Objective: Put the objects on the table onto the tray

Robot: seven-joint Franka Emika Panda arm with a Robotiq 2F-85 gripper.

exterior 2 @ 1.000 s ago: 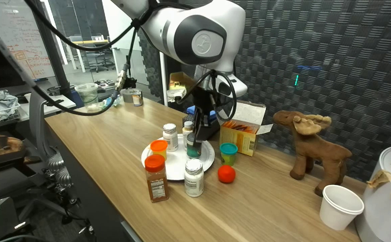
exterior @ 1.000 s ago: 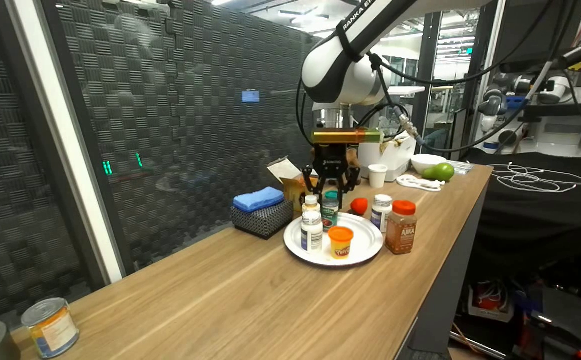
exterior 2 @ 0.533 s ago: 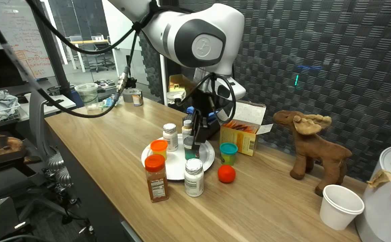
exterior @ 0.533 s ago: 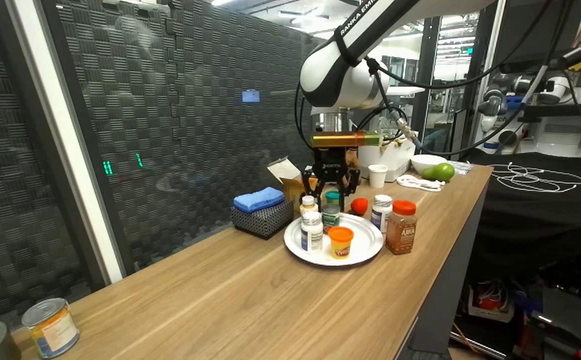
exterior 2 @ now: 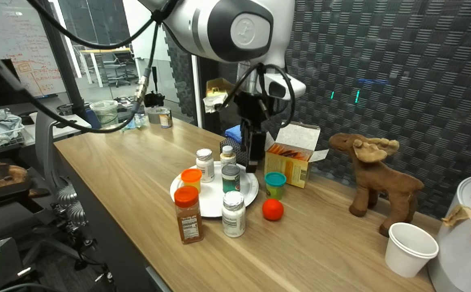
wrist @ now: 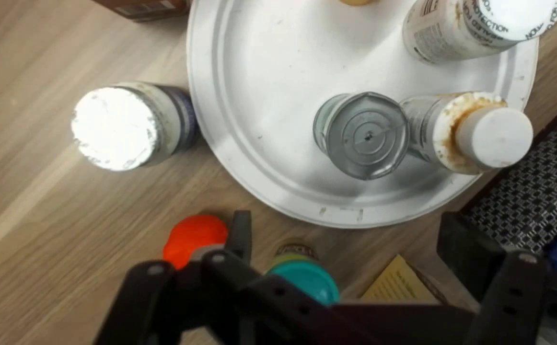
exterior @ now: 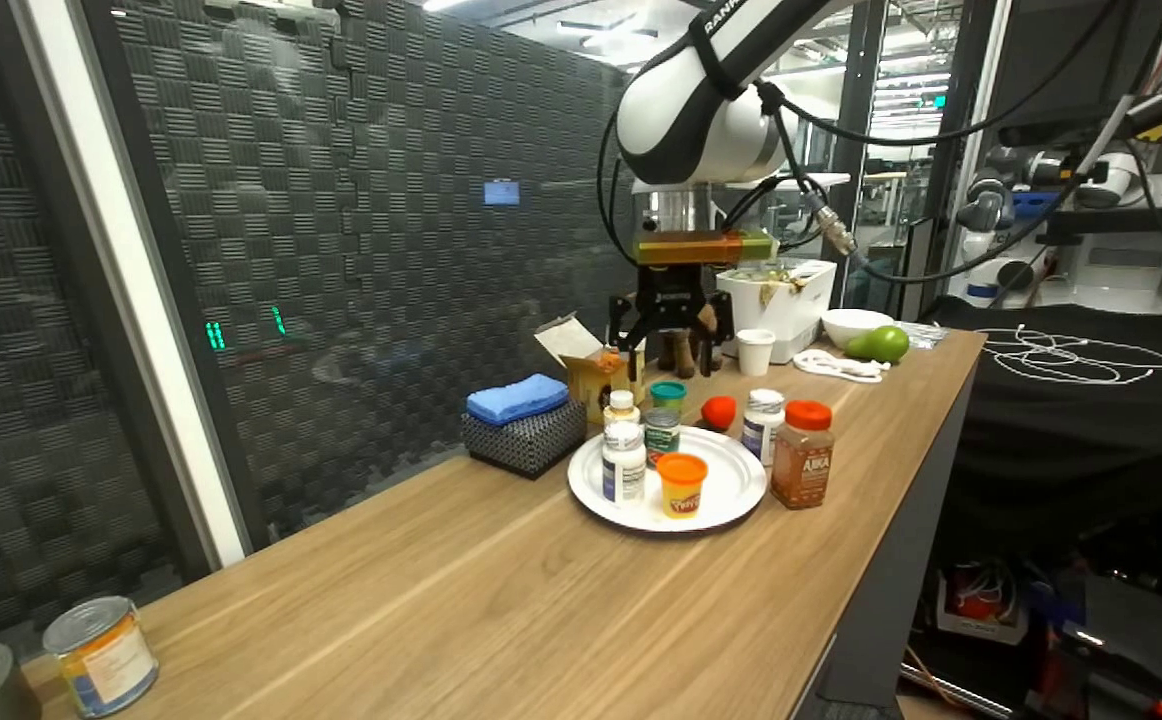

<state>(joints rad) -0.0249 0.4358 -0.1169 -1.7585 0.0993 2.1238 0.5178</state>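
In an exterior view, the spread, empty hand point(exterior: 669, 362) is hovering past the plate point(exterior: 727, 485) at twelve o'clock, probably to clear the can point(exterior: 662, 437) on it, while the bottle point(exterior: 761, 427) at two and jar point(exterior: 802, 462) at three are presumably awaiting loading from the desk point(exterior: 541, 600)

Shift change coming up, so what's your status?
Tool open, nothing gripped. One white bottle and red-lidded jar not yet on plate. Silver-topped can and small bottle there may crowd placing.

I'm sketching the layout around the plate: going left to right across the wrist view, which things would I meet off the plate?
White bottle, red ball, teal-lidded tub, yellow box, black patterned box.
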